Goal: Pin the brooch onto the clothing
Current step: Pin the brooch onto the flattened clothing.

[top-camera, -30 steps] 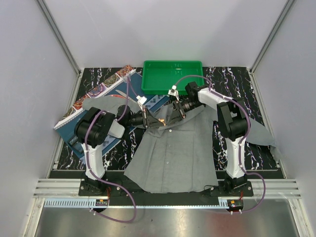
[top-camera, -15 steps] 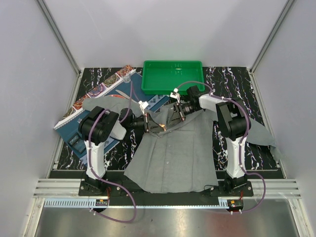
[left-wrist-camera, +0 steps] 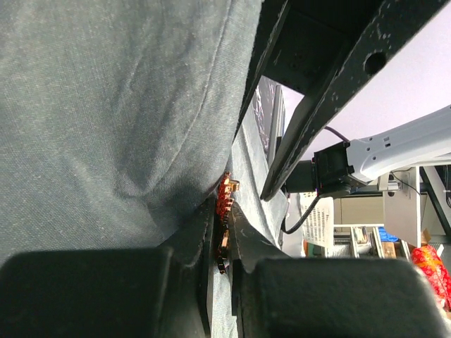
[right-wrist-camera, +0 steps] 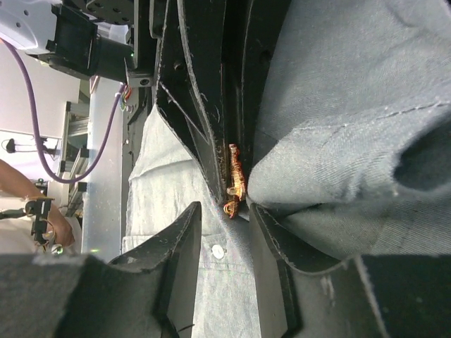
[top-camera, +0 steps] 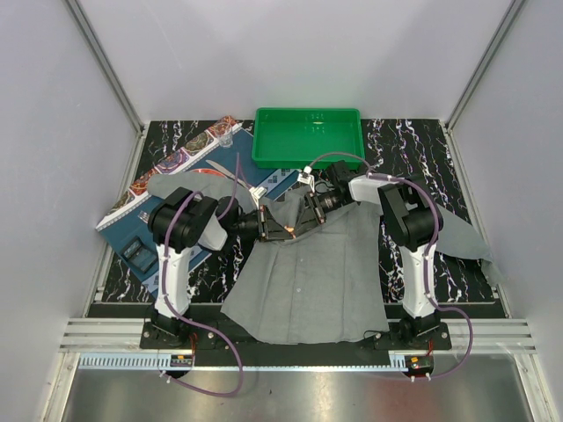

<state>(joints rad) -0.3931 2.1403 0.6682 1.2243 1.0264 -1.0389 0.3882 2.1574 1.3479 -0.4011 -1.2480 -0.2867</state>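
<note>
The grey shirt [top-camera: 308, 281] lies spread on the table, with its upper part lifted into a fold between the two arms. My left gripper [top-camera: 274, 228] is shut on the small red-orange brooch [top-camera: 287, 231], which sits edge-on between its fingers in the left wrist view [left-wrist-camera: 225, 199], pressed against the shirt fold [left-wrist-camera: 106, 105]. My right gripper [top-camera: 304, 214] is open. In the right wrist view its jaws stand apart just below the brooch [right-wrist-camera: 235, 179], with the shirt fold [right-wrist-camera: 352, 127] behind one finger [right-wrist-camera: 275, 246] and a pale button [right-wrist-camera: 218, 251] in the gap.
A green tray [top-camera: 308, 136] stands at the back centre. A patterned placemat [top-camera: 176, 167] lies at the back left, with a small clear cup [top-camera: 227, 136] on it. The shirt's right sleeve [top-camera: 466, 237] trails toward the right edge.
My right gripper has moved down beside the left gripper. My left gripper has moved down with the brooch. The shirt fold has bunched up between them.
</note>
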